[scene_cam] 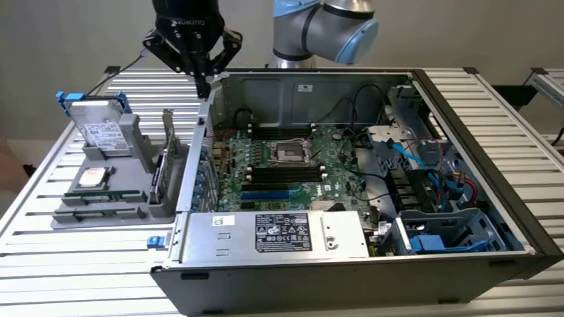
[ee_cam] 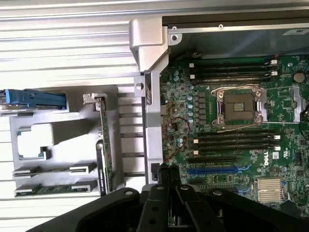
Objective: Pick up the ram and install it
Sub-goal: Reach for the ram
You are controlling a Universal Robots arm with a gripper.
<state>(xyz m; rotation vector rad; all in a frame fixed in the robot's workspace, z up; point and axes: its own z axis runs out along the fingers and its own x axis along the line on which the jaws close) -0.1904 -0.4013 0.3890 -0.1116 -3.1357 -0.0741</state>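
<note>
An open computer case [scene_cam: 352, 281] sits on a slatted metal surface [scene_cam: 53, 264], its green motherboard [scene_cam: 291, 168] exposed and the memory slots beside the processor socket standing empty. At the exterior view's left, just beside the case wall, a grey holder [scene_cam: 105, 214] carries the loose parts. Among them is the ram [scene_cam: 162, 172], standing on its long edge in a slot along the holder's front edge. The claw [scene_cam: 205, 89] is clenched on nothing, its fingertips pressed together. It hangs above the rear corner of that case wall, well apart from the ram, which lies lower and nearer the camera on the holder side. From the wrist view the ram [ee_cam: 104, 150] shows as a thin green strip across the wall from the claw [ee_cam: 166, 175]. The stick is probably light and stiff but fragile (bare chips on its faces, fine contacts along one edge), so the safest hold is likely mid-length across its two flat faces, near the upper edge.
</note>
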